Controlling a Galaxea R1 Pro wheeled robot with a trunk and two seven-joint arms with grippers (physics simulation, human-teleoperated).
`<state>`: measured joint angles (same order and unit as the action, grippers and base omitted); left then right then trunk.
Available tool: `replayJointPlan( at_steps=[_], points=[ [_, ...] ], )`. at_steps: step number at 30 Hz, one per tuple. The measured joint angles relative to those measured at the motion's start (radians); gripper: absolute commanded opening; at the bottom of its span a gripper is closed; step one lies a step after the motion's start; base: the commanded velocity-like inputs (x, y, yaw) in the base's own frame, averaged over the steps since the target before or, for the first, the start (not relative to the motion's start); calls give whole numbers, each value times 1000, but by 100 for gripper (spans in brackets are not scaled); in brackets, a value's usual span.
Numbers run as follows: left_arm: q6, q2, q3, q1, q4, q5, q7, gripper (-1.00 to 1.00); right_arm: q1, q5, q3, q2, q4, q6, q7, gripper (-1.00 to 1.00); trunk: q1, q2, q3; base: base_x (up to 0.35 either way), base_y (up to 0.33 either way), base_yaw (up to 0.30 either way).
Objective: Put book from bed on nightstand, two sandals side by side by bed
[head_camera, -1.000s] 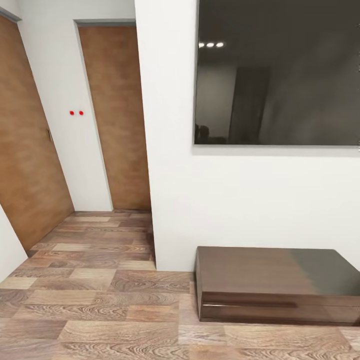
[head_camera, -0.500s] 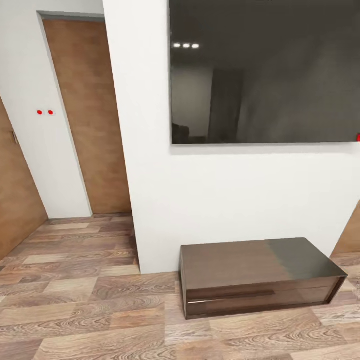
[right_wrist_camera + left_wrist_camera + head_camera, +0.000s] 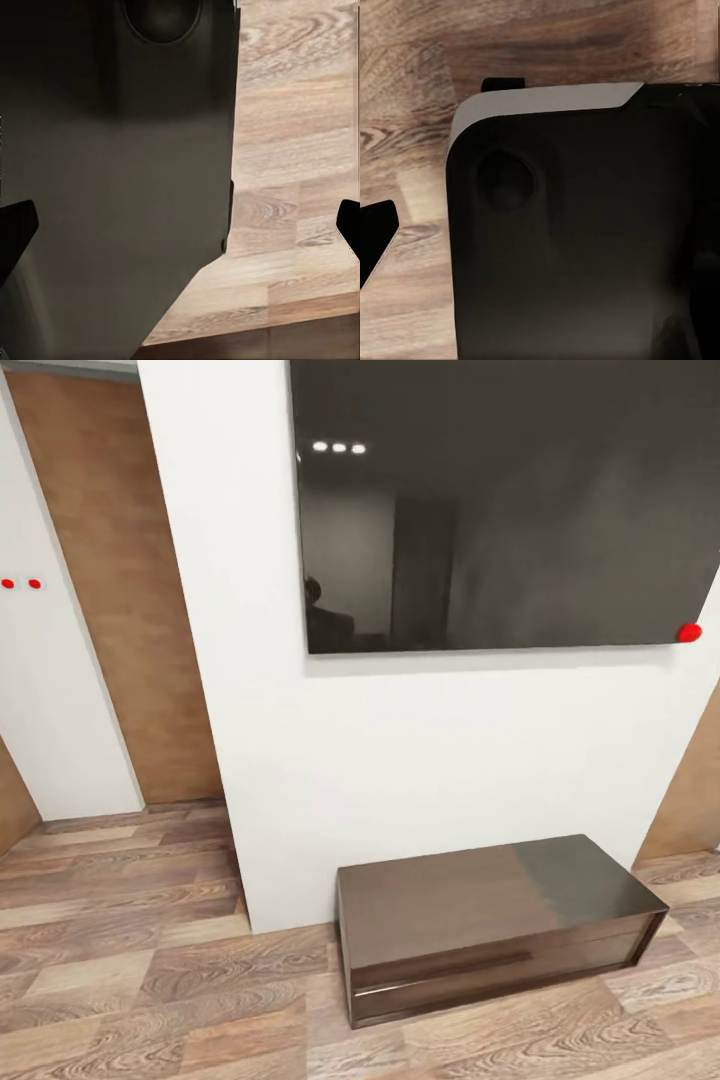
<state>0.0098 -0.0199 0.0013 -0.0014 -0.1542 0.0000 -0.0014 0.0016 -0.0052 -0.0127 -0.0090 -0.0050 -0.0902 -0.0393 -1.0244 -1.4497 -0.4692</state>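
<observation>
A white wall (image 3: 430, 760) fills the head view, carrying a large dark wall-mounted screen (image 3: 500, 500) whose glossy face reflects three small ceiling lights and a dim room. A red dot (image 3: 689, 631) sits at the screen's lower right corner. Below it, against the wall, a long low dark-brown bench (image 3: 490, 925) with a glossy top stands on the wood-plank floor (image 3: 150, 980). To the left, a brown wooden door (image 3: 120, 600) is set back in a recess, and two small red dots (image 3: 20, 583) mark the white wall strip beside it.

In the left wrist view, a dark rounded robot body with a pale grey edge (image 3: 577, 225) hangs over the plank floor; one black fingertip (image 3: 375, 240) shows at the frame's edge, and whether that claw is apart or together cannot be told. In the right wrist view, two black fingertips (image 3: 15, 232) stand well apart at opposite edges, the claw spread wide and holding nothing, with dark robot body (image 3: 112, 172) and light planks (image 3: 292, 150) between them.
</observation>
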Motion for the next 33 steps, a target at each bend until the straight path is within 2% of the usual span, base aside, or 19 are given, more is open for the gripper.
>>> replayJointPlan(
  at_steps=[9, 26, 33],
  points=[
    [0, 0, 0, 0, 0, -1, 0, 100, 0, 0, 0, 0, 0, 0, 0, 100, -1, 0, 0, 133, 0, -56],
    [-1, 1, 0, 0, 0, -1, 0, 100, 0, 0, 1, 1, 0, 0, 0, 100, -1, 0, 0, 5, 0, -276],
    [-2, 1, 0, 0, 0, -1, 0, 100, 0, 0, 1, 2, 0, 0, 0, 100, 0, 0, 0, 233, 0, -284]
  ],
)
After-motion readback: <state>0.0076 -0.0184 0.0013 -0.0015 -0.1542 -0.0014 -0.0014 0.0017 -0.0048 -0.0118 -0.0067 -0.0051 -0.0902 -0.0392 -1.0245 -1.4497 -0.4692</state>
